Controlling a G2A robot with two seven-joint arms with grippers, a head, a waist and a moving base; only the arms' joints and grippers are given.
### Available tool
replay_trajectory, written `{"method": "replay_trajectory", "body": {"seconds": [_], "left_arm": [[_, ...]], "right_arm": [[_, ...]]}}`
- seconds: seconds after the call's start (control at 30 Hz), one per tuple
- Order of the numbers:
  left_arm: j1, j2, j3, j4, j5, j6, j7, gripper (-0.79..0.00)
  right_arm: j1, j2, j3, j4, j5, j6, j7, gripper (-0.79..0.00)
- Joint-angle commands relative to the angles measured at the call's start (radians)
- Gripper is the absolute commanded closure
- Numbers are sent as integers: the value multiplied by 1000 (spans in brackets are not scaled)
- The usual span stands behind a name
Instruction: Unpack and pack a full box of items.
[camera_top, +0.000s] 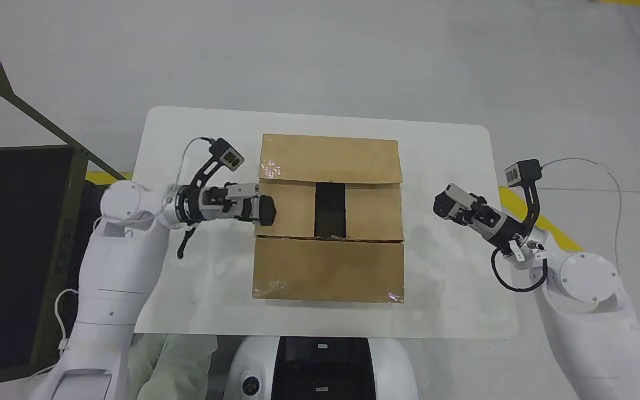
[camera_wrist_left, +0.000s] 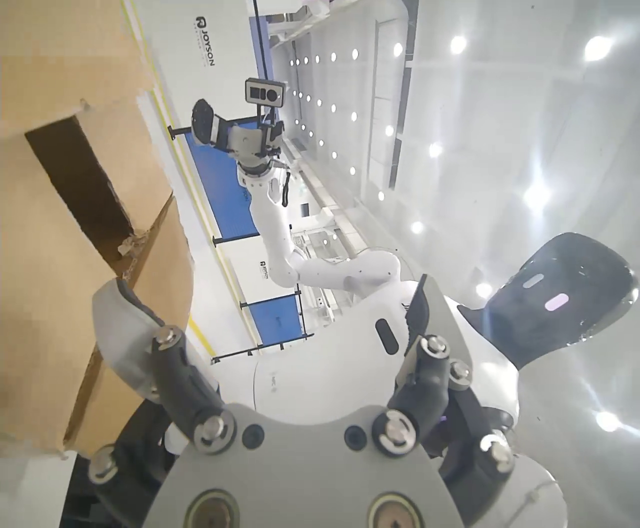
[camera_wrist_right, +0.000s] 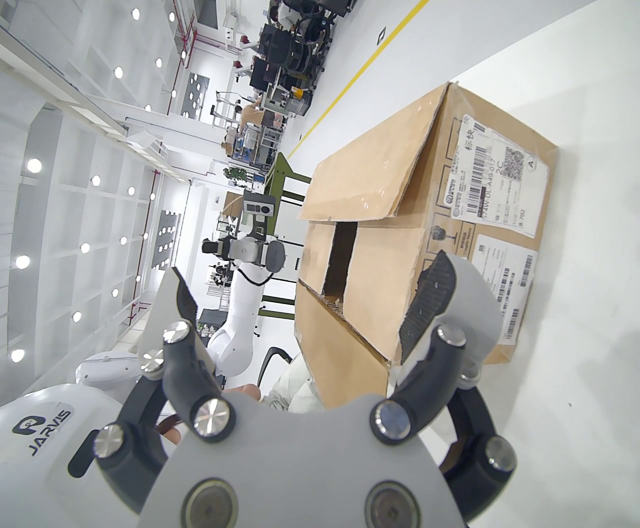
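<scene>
Evidently the opening step: box (camera_top: 370, 215) mid counter (camera_top: 450, 160), flaps (camera_top: 330, 160) mostly down.
Left hand (camera_top: 266, 210), spread and empty, sits at its left edge; right hand (camera_top: 445, 204), likewise wide and empty, hangs apart; next, lift a flap.

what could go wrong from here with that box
1. The left jaws stand open at the edge of the box. A push there may slide it across the table, since the right jaws stand open well clear and brace nothing.
2. Only a narrow gap shows between the flaps, and the contents are hidden, so reaching in could snag a flap edge.
</scene>
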Motion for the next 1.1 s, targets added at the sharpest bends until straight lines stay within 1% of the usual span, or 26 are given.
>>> {"method": "replay_trajectory", "body": {"seconds": [0.0,0.27,0.43,0.6,0.67,0.87,1.07], "left_arm": [[3,4,-1,11,0,7,-29,-785],[18,24,7,24,17,17,-30,-785],[7,31,13,60,27,11,-28,-785],[-24,33,32,113,36,3,-5,-785],[-36,32,37,124,32,4,2,-785],[-78,31,61,156,52,-38,53,-785],[-120,25,91,203,33,-46,91,-785]], "right_arm": [[0,0,0,0,0,0,0,-785],[0,0,0,0,0,0,0,-785],[0,0,0,0,0,0,0,-785],[0,0,0,0,0,0,0,-785],[0,0,0,0,0,0,0,-785],[0,0,0,0,0,0,0,-785],[0,0,0,0,0,0,0,-785]]}}
